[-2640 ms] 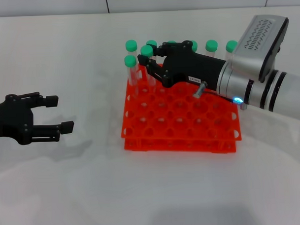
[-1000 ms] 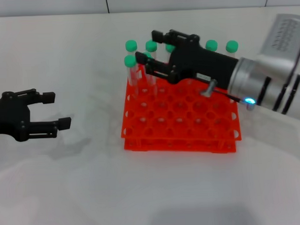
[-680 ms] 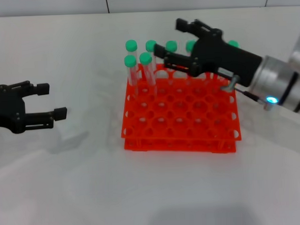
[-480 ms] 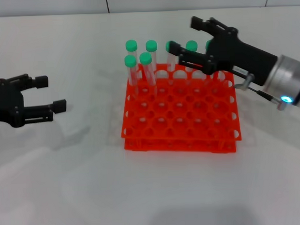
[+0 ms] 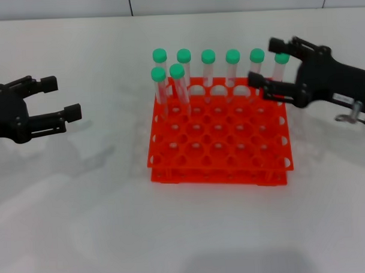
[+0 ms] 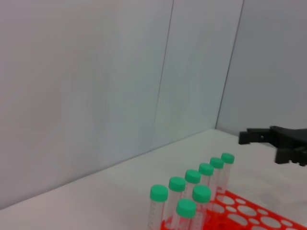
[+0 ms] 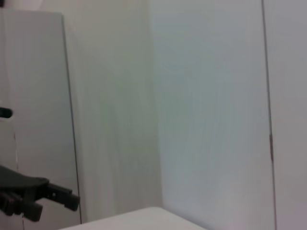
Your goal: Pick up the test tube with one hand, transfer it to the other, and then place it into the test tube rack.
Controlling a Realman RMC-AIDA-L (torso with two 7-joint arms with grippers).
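**Right arm backs off the rack, tube left standing**

Pulled back toward my right since the earlier frames, the right gripper point(image 5: 267, 64) now sits beside the rack's far right corner, its black fingers spread wide and empty. Its silver arm and light are cut off by the head view's edge, so I see only the black body and a sliver of white sticker. One of its fingers crosses in front of the last tube in the back row, hiding part of that tube's clear wall.

My left gripper point(image 5: 58, 97) has drifted slightly away as well; it hovers well apart from the rack on my left, fingers parted wide, nothing between them.

The test tube point(image 5: 179, 85) stands upright in the test tube rack point(image 5: 219, 165), second row, just beside another tube near the far left corner. Long axis vertical, green screw cap up, rounded bottom hidden down in the hole. It is slim clear plastic; the rack is glossy orange-red, two tiers, a grid of round holes.

My right wrist view shows mostly blank wall.
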